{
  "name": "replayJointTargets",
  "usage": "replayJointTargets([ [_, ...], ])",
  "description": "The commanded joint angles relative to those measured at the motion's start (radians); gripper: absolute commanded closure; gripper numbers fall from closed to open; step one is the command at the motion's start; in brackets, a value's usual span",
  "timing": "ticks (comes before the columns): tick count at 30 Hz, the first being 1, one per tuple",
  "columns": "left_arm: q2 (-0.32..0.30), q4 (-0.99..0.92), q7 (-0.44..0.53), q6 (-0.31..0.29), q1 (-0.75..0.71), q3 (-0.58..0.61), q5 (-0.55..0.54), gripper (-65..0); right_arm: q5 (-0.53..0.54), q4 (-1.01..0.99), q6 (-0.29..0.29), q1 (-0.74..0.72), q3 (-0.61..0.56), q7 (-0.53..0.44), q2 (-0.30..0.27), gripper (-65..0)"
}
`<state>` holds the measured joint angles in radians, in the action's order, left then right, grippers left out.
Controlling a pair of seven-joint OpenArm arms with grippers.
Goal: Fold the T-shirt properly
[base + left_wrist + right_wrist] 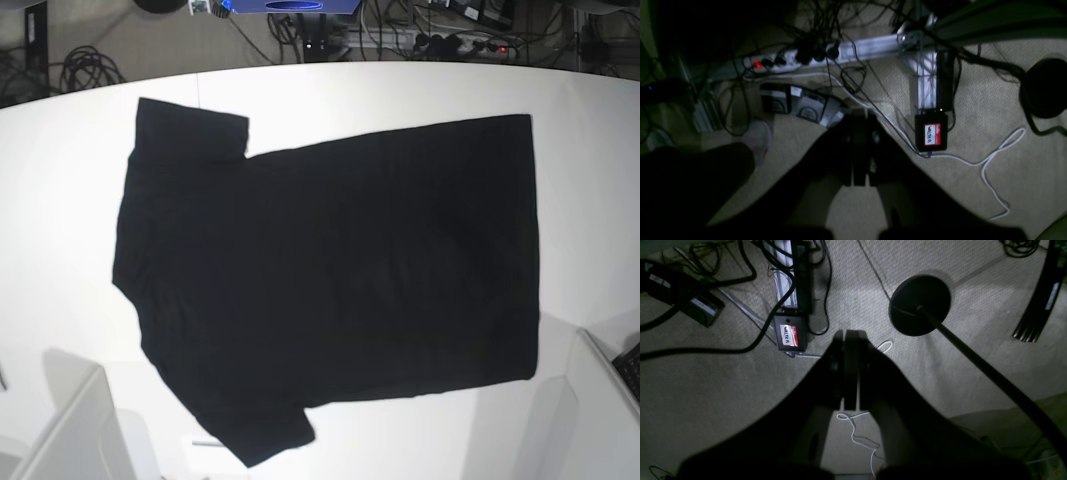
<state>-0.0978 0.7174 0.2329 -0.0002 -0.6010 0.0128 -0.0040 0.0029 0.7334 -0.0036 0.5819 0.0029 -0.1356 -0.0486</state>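
The T-shirt lies spread flat on the white table, plain black side up. Its hem is at the right and its two short sleeves are at the upper left and lower left. Neither gripper shows in the base view. In the left wrist view my left gripper is shut with nothing between its fingers, hanging over the carpeted floor off the table. In the right wrist view my right gripper is likewise shut and empty above the floor. The T-shirt does not appear in either wrist view.
White arm parts stand at the table's near corners. On the floor lie a power strip, tangled cables, an aluminium frame, a black box with a red label and a round black stand base.
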Motion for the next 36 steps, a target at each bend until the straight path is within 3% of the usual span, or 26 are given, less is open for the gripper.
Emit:
replayJointTargets([
  [1,-0.013,0.023,0.007,0.006,-0.035,-0.001,-0.001,0.0,0.006,0.038,0.0,0.031,0.003,0.001,-0.003,0.0],
  [14,-0.041,0.314,0.001,0.01,-0.242,-0.014,-0.001,0.0,0.007,0.536,0.0,0.254,0.004,0.297,-0.004,0.0],
  [24,-0.061,0.693,-0.002,0.01,-0.452,-0.017,-0.003,0.0,0.007,0.788,-0.002,0.373,0.13,0.348,0.005,0.0],
  [36,-0.058,0.994,-0.002,0.01,-0.581,-0.15,-0.001,0.0,0.007,1.072,-0.002,0.462,0.248,0.348,0.023,0.0],
])
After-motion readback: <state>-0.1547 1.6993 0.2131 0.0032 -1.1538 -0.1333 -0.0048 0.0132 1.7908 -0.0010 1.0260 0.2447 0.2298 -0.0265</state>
